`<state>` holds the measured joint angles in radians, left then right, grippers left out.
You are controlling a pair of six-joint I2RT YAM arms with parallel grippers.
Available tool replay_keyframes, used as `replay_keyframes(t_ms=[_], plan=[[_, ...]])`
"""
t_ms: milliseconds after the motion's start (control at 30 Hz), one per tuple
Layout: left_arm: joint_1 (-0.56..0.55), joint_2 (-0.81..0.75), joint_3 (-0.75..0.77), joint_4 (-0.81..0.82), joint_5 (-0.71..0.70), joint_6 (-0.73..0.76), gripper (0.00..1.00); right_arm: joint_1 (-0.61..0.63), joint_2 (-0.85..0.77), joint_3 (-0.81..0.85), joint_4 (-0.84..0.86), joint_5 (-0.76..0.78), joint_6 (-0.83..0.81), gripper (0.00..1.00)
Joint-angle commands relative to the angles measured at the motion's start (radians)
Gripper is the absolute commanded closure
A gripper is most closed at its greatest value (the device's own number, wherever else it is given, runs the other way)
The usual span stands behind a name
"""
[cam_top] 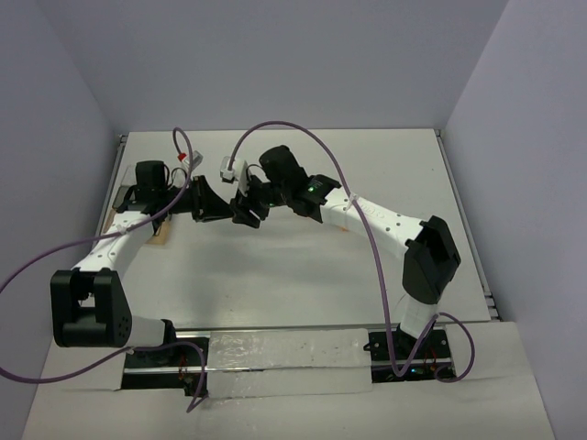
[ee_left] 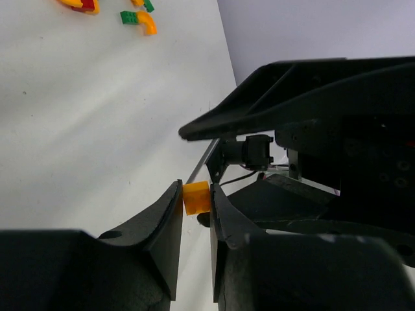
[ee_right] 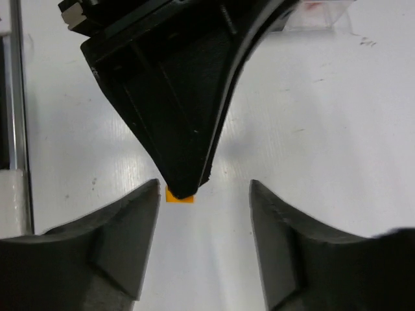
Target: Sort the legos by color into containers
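My left gripper (ee_left: 195, 192) is shut on a small orange-yellow lego (ee_left: 196, 198), pinched at its fingertips high above the white table. In the right wrist view that same lego (ee_right: 179, 195) peeks out under the left gripper's dark fingers (ee_right: 185, 123). My right gripper (ee_right: 204, 188) stands open around them, its fingers apart from the brick. From above, the left gripper (cam_top: 223, 209) and the right gripper (cam_top: 248, 209) meet tip to tip at the table's back middle. Loose green, orange and red legos (ee_left: 140, 19) lie farther off. A clear container (ee_right: 319, 14) holds something red.
A clear tray (cam_top: 192, 161) with a red bit sits at the back left, and a tan-brown piece (cam_top: 163, 236) lies by the left arm. Purple cables arch over both arms. A metal rail (ee_right: 16, 97) runs along the table edge.
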<state>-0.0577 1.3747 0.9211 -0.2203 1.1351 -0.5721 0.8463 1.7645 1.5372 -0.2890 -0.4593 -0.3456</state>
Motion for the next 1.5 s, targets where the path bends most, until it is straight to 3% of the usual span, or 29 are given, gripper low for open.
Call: replay_keyframes(t_ms=[0, 167, 333, 467, 633, 900, 1233, 1467], plan=[[0.061, -0.014, 0.059, -0.106, -0.01, 0.102, 1.0, 0.002, -0.037, 0.028, 0.064, 0.05, -0.009, 0.23], [0.193, 0.031, 0.203, -0.252, -0.135, 0.265, 1.0, -0.004, -0.056, -0.009, 0.06, 0.079, -0.018, 0.17], [0.236, 0.086, 0.353, -0.385, -0.456, 0.463, 1.0, -0.029, -0.081, -0.077, 0.063, 0.094, -0.01, 0.11], [0.279, 0.152, 0.401, -0.368, -0.728, 0.527, 1.0, -0.078, -0.097, -0.127, 0.063, 0.102, 0.006, 0.03], [0.286, 0.215, 0.395, -0.303, -0.913, 0.558, 1.0, -0.135, -0.115, -0.176, 0.082, 0.104, 0.034, 0.02], [0.286, 0.318, 0.404, -0.237, -0.986, 0.56, 1.0, -0.223, -0.132, -0.24, 0.107, 0.09, 0.058, 0.01], [0.288, 0.403, 0.419, -0.199, -1.016, 0.558, 0.85, -0.281, -0.145, -0.276, 0.114, 0.083, 0.059, 0.0], [0.288, 0.426, 0.442, -0.194, -1.009, 0.548, 0.52, -0.289, -0.142, -0.276, 0.112, 0.11, 0.064, 0.0]])
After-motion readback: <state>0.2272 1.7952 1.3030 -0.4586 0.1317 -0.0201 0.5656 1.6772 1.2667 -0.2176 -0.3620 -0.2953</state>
